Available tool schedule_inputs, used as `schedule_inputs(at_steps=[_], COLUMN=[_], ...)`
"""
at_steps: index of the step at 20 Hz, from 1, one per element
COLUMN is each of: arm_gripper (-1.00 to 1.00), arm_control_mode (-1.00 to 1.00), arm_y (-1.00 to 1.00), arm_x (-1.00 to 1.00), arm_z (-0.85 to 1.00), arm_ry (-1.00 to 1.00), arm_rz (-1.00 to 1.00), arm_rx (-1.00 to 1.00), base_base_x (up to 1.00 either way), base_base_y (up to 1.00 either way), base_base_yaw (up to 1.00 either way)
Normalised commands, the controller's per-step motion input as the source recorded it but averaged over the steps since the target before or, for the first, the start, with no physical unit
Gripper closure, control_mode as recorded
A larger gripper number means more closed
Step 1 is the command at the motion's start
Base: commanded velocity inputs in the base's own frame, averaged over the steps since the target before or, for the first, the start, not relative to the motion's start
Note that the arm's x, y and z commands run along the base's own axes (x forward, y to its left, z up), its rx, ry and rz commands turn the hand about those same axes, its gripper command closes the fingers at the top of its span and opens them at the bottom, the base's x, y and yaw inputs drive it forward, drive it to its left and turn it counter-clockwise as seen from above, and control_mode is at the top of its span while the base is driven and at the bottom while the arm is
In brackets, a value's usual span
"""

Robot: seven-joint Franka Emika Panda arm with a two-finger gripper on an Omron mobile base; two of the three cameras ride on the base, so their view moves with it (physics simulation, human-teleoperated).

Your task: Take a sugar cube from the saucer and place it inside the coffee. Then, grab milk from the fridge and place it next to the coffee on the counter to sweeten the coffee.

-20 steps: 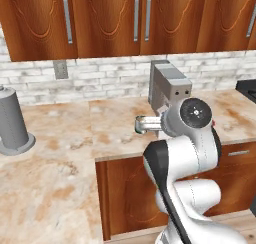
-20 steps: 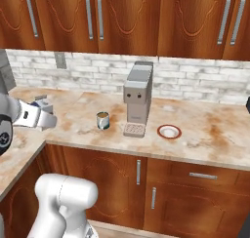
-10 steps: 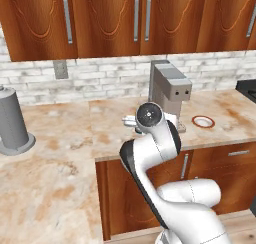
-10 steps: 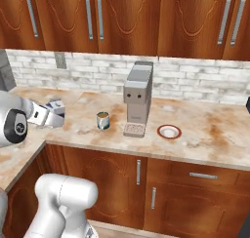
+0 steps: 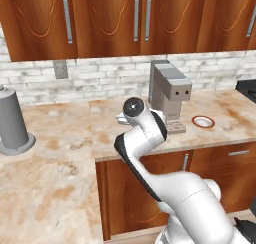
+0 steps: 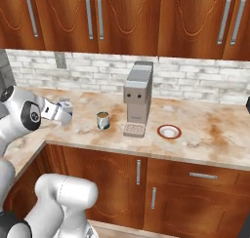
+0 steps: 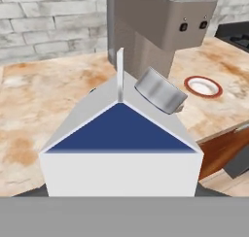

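Gripper (image 6: 62,109) holds the milk (image 7: 120,143) carton above the counter (image 6: 205,134); jaws are part-open, closed on the carton body. Fingertips are hidden behind the carton in the hand view, so exact contact is not visible.

Ahead of the fingers: the coffee (image 6: 102,120) mug on the counter, with the grey coffee machine (image 6: 137,98) just beyond it and the saucer (image 6: 169,131) off to the right, beside the machine. In the left base view the arm's own wrist covers the carton and the mug; the saucer (image 5: 203,121) shows clear of it.

A grey cylindrical canister (image 5: 12,121) stands well off to the side on the counter's other leg.

Carton orientation: in the hand view the gable ridge points away from the camera, long axis upright, across the fingers. Sugar cube too small to make out.
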Motion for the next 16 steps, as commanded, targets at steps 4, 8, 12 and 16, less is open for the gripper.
schedule_inputs(at_steps=[4, 8, 12, 16], arm_gripper=[1.00, 1.00, 1.00, 1.00], arm_control_mode=[-1.00, -1.00, -1.00, -1.00], arm_y=[0.06, 0.14, 0.04, 0.00], arm_x=[0.65, 0.58, 0.59, 0.58], arm_z=[-0.37, -0.29, -0.46, -0.41], arm_ry=[0.05, 0.01, 0.00, -0.01], arm_rz=[0.00, 0.00, 0.00, 0.00], arm_rx=[-0.05, -0.04, -0.04, -0.05], base_base_x=[0.00, 0.00, 0.00, 0.00], base_base_y=[0.00, 0.00, 0.00, 0.00], base_base_yaw=[0.00, 0.00, 0.00, 0.00])
